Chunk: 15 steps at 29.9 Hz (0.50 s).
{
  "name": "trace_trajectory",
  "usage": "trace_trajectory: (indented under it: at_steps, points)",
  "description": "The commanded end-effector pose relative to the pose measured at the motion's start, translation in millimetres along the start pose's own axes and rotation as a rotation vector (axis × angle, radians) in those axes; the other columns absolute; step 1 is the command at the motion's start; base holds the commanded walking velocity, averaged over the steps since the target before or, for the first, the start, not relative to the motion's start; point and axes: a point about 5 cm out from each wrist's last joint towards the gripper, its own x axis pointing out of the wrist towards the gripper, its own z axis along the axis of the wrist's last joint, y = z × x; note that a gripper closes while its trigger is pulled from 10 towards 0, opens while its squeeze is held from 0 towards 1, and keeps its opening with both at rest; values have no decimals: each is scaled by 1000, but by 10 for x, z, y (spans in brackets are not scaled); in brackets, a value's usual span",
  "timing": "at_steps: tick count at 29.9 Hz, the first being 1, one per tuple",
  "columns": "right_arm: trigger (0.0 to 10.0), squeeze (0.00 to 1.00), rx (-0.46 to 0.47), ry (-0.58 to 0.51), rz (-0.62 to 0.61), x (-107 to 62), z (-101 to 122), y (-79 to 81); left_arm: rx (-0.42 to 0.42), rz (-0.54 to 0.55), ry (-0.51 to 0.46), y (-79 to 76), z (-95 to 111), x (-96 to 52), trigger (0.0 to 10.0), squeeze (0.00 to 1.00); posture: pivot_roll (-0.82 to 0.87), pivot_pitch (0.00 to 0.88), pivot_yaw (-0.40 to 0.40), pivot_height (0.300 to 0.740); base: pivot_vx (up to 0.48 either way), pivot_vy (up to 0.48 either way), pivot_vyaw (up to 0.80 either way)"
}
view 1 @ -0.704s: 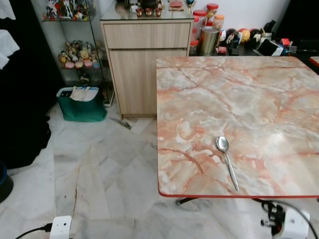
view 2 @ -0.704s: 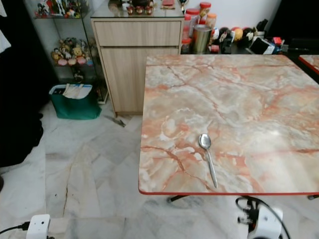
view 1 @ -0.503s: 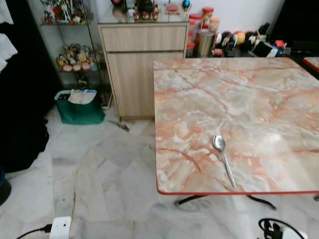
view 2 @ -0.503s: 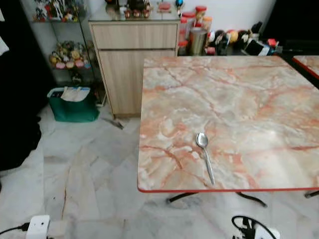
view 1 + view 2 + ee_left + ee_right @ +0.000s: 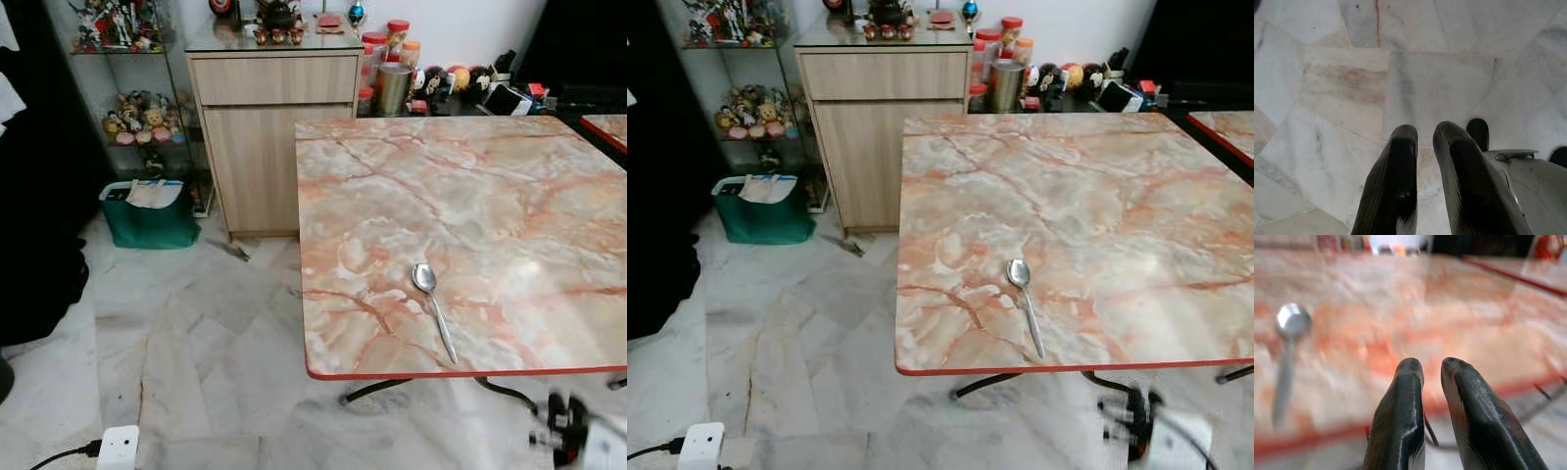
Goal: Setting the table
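Note:
A metal spoon (image 5: 432, 308) lies alone on the pink marble table (image 5: 509, 196), near its front edge, bowl pointing away from me. In the right wrist view my right gripper (image 5: 1432, 367) is slightly open and holds nothing. It hovers just in front of and slightly above the table's red front edge, with the spoon (image 5: 1287, 347) off to one side on the tabletop. The left gripper (image 5: 1425, 134) hangs slightly open over the marble floor, nothing in it.
A wooden cabinet (image 5: 269, 117) stands against the wall behind the table's left corner, with jars and figurines beside it. A green bag (image 5: 149, 211) sits on the floor by a glass shelf. Black table legs (image 5: 382, 389) show under the front edge.
The whole picture has shifted, so the camera moved. The spoon lies where it was on the table. The right arm's white wrist at the lower right has moved and is blurred now.

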Motion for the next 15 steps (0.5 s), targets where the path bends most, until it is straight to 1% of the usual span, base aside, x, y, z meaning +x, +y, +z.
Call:
trace_trajectory:
  at_steps: [1,2,3,5,7,8,9,10,11,12,13,14,15]
  points:
    - [10000,0,4,26,-12,-29,-11,-17,25,2,20,17,-42,-6,10000,0,-45,81,-29,740,0,0,0]
    - [10000,0,12,5,28,178,105,114,21,4,19,12,-38,-5,10000,0,-38,79,-30,740,0,0,0]
    - [10000,0,23,-16,62,338,227,227,17,5,19,7,-34,-4,10000,0,-33,77,-34,740,0,0,0]
    - [10000,0,33,-38,132,590,433,457,13,7,18,0,-30,-2,10000,0,-30,80,-34,740,0,0,0]
    - [10000,0,71,-52,190,745,544,653,6,10,18,-1,-29,-1,10000,0,-29,77,-27,740,0,0,0]
    - [10000,0,85,-54,208,788,574,710,4,11,18,-1,-28,-1,10000,0,-29,77,-27,740,0,0,0]
    - [10000,0,55,-43,229,900,608,823,6,11,19,-1,-27,-1,10000,0,-29,77,-23,740,0,0,0]
    - [10000,0,55,-43,229,900,608,823,6,11,19,-1,-27,-1,10000,0,-29,77,-23,740,0,0,0]
    - [10000,0,66,-39,253,955,636,887,7,10,20,-3,-26,0,10000,0,-20,76,-23,740,0,0,0]
    - [10000,933,85,-33,289,1079,714,1015,3,11,19,-4,-28,0,10000,0,-8,78,-30,740,0,0,0]
    - [10000,933,85,-33,289,1079,714,1015,3,11,19,-4,-28,0,10000,0,-8,78,-30,740,0,0,0]
    - [10000,1000,116,-25,305,1159,779,1102,-2,13,18,-3,-30,-1,10000,0,-6,76,-31,740,0,0,0]
    - [10000,1000,118,-11,316,1183,789,1144,-3,13,18,-2,-30,-1,10000,0,-5,76,-31,740,0,0,0]
